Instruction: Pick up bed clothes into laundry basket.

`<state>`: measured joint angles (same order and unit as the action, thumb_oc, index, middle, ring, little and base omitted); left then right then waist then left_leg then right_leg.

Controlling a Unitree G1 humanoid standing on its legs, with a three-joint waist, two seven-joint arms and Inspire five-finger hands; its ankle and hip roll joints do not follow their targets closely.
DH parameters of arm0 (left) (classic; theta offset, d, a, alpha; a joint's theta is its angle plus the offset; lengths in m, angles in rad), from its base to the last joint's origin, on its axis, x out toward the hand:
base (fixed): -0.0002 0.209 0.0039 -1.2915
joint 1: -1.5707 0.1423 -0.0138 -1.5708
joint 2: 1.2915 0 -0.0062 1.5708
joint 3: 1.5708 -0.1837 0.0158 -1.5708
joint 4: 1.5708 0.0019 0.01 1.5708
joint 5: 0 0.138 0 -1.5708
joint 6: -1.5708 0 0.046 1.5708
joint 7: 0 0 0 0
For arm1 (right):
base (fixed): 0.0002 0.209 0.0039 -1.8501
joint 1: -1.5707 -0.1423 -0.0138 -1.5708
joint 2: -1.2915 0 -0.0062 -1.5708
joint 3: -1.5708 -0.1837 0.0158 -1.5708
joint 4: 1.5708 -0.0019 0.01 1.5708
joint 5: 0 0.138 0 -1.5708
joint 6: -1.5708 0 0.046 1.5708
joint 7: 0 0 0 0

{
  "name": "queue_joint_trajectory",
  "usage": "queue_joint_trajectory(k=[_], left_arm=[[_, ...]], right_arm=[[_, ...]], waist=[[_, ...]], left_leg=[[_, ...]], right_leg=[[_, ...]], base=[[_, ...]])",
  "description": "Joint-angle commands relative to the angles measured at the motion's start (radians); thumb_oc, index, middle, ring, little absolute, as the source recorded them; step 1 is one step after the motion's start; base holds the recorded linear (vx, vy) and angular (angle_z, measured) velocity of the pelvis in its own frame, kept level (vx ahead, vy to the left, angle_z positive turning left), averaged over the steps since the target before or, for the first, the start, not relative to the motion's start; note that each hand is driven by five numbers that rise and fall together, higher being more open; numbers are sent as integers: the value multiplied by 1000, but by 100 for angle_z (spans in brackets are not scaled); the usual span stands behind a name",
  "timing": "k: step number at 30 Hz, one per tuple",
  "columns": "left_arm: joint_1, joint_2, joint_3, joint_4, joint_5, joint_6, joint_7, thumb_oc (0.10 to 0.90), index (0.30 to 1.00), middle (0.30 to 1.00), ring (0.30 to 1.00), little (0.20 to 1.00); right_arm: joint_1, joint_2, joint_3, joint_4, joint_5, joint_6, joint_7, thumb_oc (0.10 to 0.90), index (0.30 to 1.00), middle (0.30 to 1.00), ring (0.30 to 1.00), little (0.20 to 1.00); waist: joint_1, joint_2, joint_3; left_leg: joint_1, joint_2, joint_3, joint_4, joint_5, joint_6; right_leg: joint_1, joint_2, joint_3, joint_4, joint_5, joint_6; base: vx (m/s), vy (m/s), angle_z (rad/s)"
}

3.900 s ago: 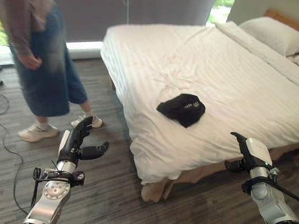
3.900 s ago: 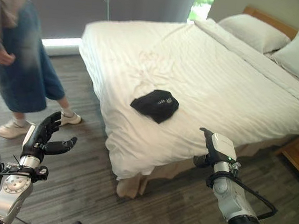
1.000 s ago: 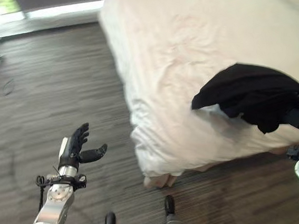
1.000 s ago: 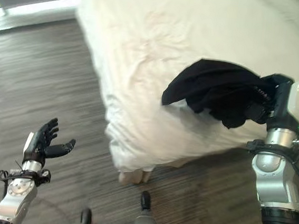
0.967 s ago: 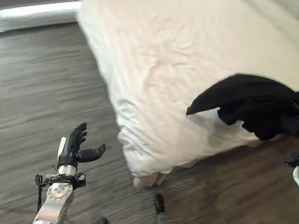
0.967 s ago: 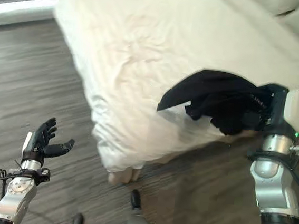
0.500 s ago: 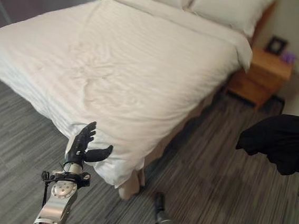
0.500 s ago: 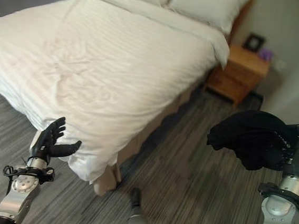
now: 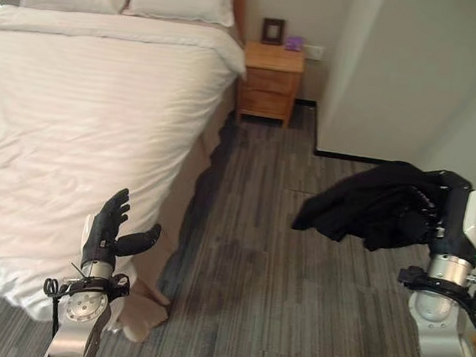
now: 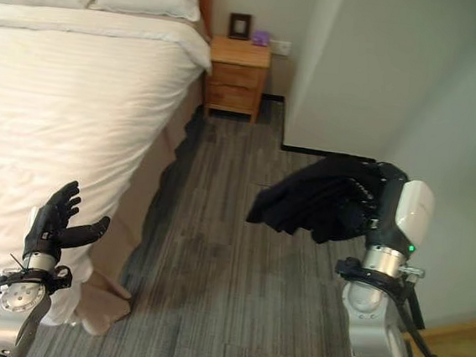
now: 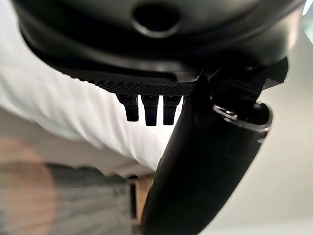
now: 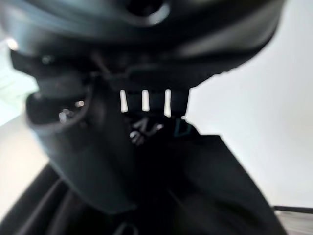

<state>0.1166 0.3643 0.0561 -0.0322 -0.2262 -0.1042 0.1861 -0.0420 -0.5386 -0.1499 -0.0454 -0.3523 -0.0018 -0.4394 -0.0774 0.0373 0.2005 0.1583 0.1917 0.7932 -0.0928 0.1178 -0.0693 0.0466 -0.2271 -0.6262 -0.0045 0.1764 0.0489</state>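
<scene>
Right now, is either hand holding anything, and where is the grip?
The right hand grips the black garment by its bunched end; the rest hangs toward the robot's left. The left hand is open, holding nothing.

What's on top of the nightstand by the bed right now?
On the wooden nightstand stand a small dark picture frame and a small purple object beside it. What its closed drawers hold cannot be seen. No laundry basket there.

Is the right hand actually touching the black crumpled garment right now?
Touching. In the left eye view, the right hand's fingers curl round the black crumpled garment, which hangs from it above the grey wood-plank floor. The right eye view agrees.
</scene>
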Motion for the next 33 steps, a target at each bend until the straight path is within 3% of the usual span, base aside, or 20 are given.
queue_joint_trajectory(k=[1, 4, 5, 6, 10, 11, 12, 13, 15, 16, 17, 19, 21, 24, 25, 28, 30, 31, 33], left_arm=[[-77, 126, 43, -178, 82, -136, 34, 800, 900, 900, 900, 900], [-180, 133, 3, -159, 106, -137, 62, 800, 900, 900, 900, 900], [-184, 133, 1, -154, 106, -139, 64, 800, 900, 900, 900, 900], [-255, 128, -30, -141, 108, -133, 82, 800, 900, 900, 900, 900], [-366, 113, -87, -134, 94, -135, 100, 800, 900, 900, 900, 900], [-389, 109, -104, -130, 85, -136, 111, 800, 900, 900, 900, 900], [-411, 97, -125, -127, 76, -133, 125, 800, 900, 900, 900, 900], [-439, 82, -154, -125, 65, -139, 140, 800, 900, 900, 900, 900], [-467, 63, -193, -127, 55, -143, 149, 800, 900, 900, 900, 900], [-470, 62, -195, -124, 55, -144, 150, 800, 900, 900, 900, 900], [-510, 30, -253, -110, 54, -142, 147, 800, 900, 900, 900, 900], [-572, -2, -307, -88, 55, -140, 156, 800, 900, 900, 900, 900], [-646, -23, -357, -53, 48, -135, 170, 800, 900, 900, 900, 900], [-710, -42, -408, 0, 50, -135, 188, 800, 900, 900, 900, 900], [-681, -36, -406, 2, 64, -134, 199, 800, 900, 900, 900, 900], [-669, -49, -430, -4, 60, -134, 190, 800, 900, 900, 900, 900], [-671, -53, -420, 15, 89, -120, 197, 800, 900, 900, 900, 900], [-641, -42, -411, 29, 129, -99, 200, 800, 900, 900, 900, 900], [-611, -41, -408, 41, 141, -88, 203, 800, 900, 900, 900, 900]], right_arm=[[-18, -18, -10, -118, -55, -106, -18, 400, 300, 300, 300, 300], [28, -18, 21, -132, -47, -118, 16, 400, 300, 300, 300, 300], [29, -19, 19, -133, -47, -118, 17, 400, 300, 300, 300, 300], [51, -12, 39, -135, -32, -125, 27, 400, 300, 300, 300, 300], [81, -23, 65, -139, -18, -137, 37, 400, 300, 300, 300, 300], [79, -26, 78, -139, -17, -141, 36, 400, 300, 300, 300, 300], [67, -28, 99, -138, -18, -141, 35, 400, 300, 300, 300, 300], [64, -41, 131, -138, -17, -152, 34, 400, 300, 300, 300, 300], [59, -56, 163, -124, -11, -155, 41, 400, 300, 300, 300, 300], [60, -56, 162, -123, -11, -155, 40, 400, 300, 300, 300, 300], [72, -70, 173, -118, -12, -156, 47, 400, 300, 300, 300, 300], [80, -86, 177, -114, -16, -159, 40, 400, 300, 300, 300, 300], [71, -102, 187, -104, -23, -157, 33, 400, 300, 300, 300, 300], [46, -121, 208, -65, -34, -155, 20, 400, 300, 300, 300, 300], [22, -136, 213, -45, -66, -150, -11, 400, 300, 300, 300, 300], [51, -159, 182, -25, -94, -121, 3, 400, 300, 300, 300, 300], [59, -144, 177, -27, -84, -123, 1, 400, 300, 300, 300, 300], [70, -138, 159, -31, -83, -123, 0, 400, 300, 300, 300, 300], [72, -135, 156, -35, -84, -121, -8, 400, 300, 300, 300, 300]], waist=[[2, -25, -121], [-44, 2, -116], [-42, 5, -114], [-75, 20, -104], [-125, 38, -71], [-128, 43, -60], [-122, 48, -45], [-120, 52, -27], [-114, 51, -21], [-116, 51, -21], [-120, 45, -15], [-125, 29, -10], [-123, 16, -7], [-106, 22, -14], [-93, 38, -15], [-98, 43, -25], [-93, 30, -31], [-105, 24, -35], [-99, 19, -38]], left_leg=[[25, 53, 99, 21, -105, 9], [30, 107, 120, 51, -57, -29], [31, 113, 121, 53, -55, -33], [30, 140, 144, 91, -39, -55], [-9, 250, 166, 301, -29, -106], [-13, 282, 147, 366, 6, -135], [-20, 303, 78, 432, 48, -164], [-39, 291, -98, 502, 38, -146], [-83, 217, -337, 573, -12, -94], [-90, 217, -342, 580, -16, -92], [-134, 157, -489, 641, -32, -48], [-182, 104, -597, 668, -66, -33], [-220, 35, -679, 604, -155, -22], [-206, -76, -773, 309, -225, -11], [-196, -99, -804, 156, -188, -13], [-152, -113, -802, 96, -182, -7], [-135, -136, -786, 72, -182, 6], [-116, -129, -735, 37, -168, 13], [-91, -129, -707, 12, -174, 22]], right_leg=[[157, -148, -65, -16, -83, 139], [167, -76, -32, -73, -166, 98], [168, -71, -30, -72, -170, 95], [166, -45, -10, -77, -198, 79], [164, 17, 46, -83, -284, 36], [166, 35, 73, -83, -306, 25], [164, 57, 115, -83, -323, 10], [155, 82, 183, -83, -344, -13], [141, 91, 269, -83, -339, -19], [140, 90, 267, -83, -340, -18], [128, 97, 324, -83, -322, -20], [118, 96, 386, -83, -312, -13], [113, 96, 453, -83, -302, 9], [101, 107, 560, -83, -297, 37], [101, 119, 577, -83, -303, 41], [111, 124, 614, -83, -305, 45], [101, 110, 656, -81, -288, 44], [93, 108, 687, -71, -286, 45], [92, 99, 702, -69, -293, 49]], base=[[-79, -287, -100], [-61, -278, -32], [-60, -293, -33], [-50, -279, -45], [-10, -314, -55], [108, -187, -88], [137, -216, -120], [111, -143, -154], [60, -38, -189], [46, 16, -208], [67, 24, -154], [117, 38, -141], [152, 103, -109], [211, 202, -148], [156, 155, -114], [222, 154, -170], [209, 182, -91], [183, 80, -101], [181, 91, -114]])
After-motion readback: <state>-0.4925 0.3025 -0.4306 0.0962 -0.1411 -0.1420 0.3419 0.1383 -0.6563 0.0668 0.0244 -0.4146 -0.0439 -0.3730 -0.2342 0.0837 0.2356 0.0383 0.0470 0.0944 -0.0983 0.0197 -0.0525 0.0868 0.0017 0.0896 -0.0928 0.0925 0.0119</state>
